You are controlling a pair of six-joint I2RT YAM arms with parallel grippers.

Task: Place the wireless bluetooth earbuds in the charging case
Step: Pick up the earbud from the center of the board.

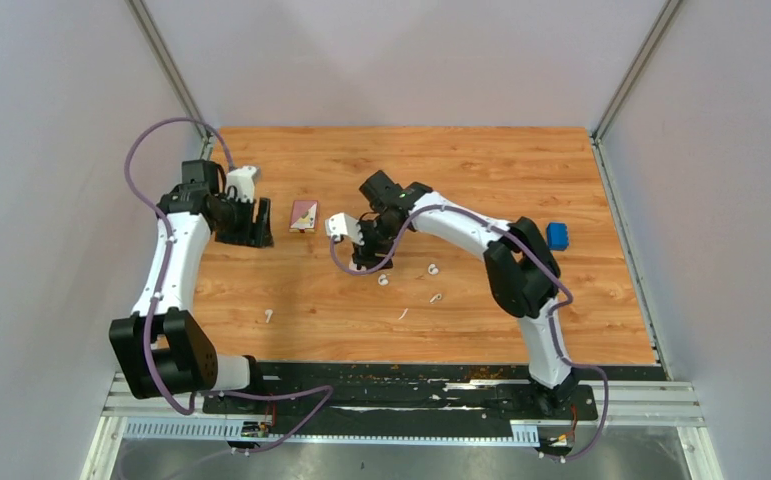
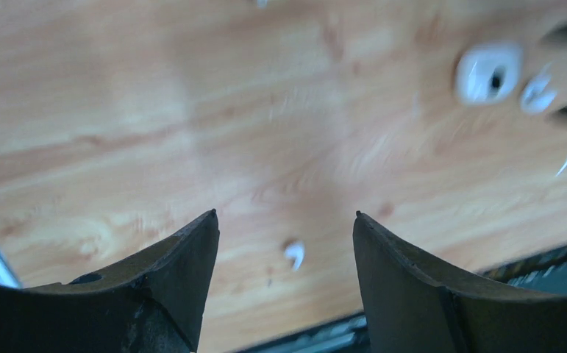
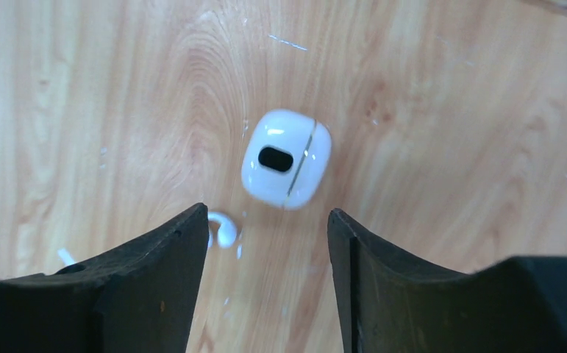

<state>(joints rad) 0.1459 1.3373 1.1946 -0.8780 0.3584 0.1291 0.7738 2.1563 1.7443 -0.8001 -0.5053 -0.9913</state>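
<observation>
Earbuds (image 1: 432,268) lying loose on table (image 1: 521,160) — none inserted; charging case (image 3: 286,158) looking shut; left gripper (image 2: 284,220), right gripper (image 3: 265,213) hovering, jaws spread, holding nothing.

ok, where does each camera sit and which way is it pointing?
Top external: above and behind the bases, looking down on the table; left arm and right arm show.
Left wrist: angled across the wood toward the blurred charging case; left fingers show.
Right wrist: steeply down on the charging case; right fingers show.
Shared: both wrist views hold the case.
</observation>
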